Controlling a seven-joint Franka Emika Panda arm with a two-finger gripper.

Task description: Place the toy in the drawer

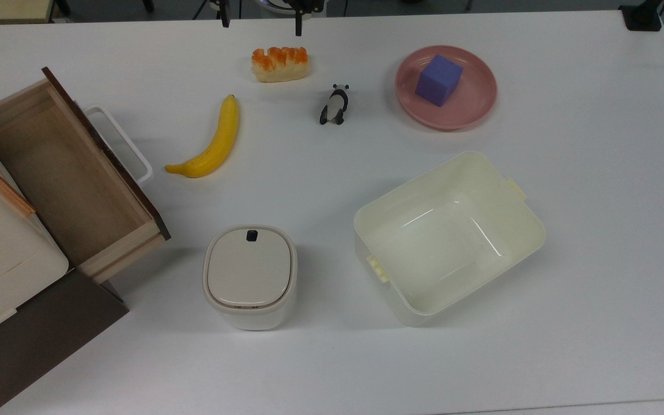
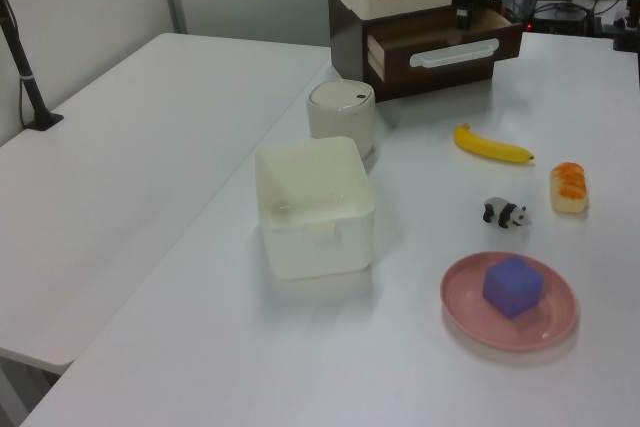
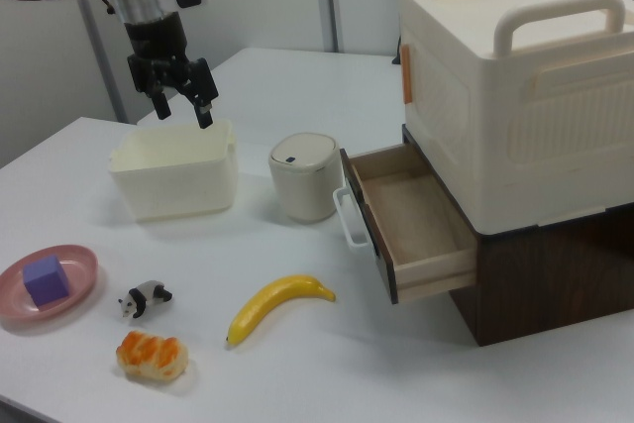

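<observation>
The toy, a small black-and-white panda (image 1: 335, 105) (image 2: 505, 213) (image 3: 146, 299), stands on the white table between the bread and the pink plate. The drawer (image 1: 67, 173) (image 2: 445, 47) (image 3: 406, 220) is pulled open at the top view's left: light wood inside, nothing in it, a dark front panel and a white loop handle (image 1: 127, 147). My gripper (image 1: 261, 20) (image 3: 183, 111) (image 2: 463, 17) hangs open and holds nothing, high above the table. It is at the top view's upper edge, beyond the bread and well away from the panda.
A banana (image 1: 211, 141) lies between the drawer and the panda, and an orange-topped bread (image 1: 280, 63) sits behind them. A purple cube (image 1: 438, 79) rests on a pink plate (image 1: 476, 109). A cream tub (image 1: 516, 230) and a lidded bin (image 1: 249, 275) stand nearer. A cream box (image 3: 515, 96) tops the drawer unit.
</observation>
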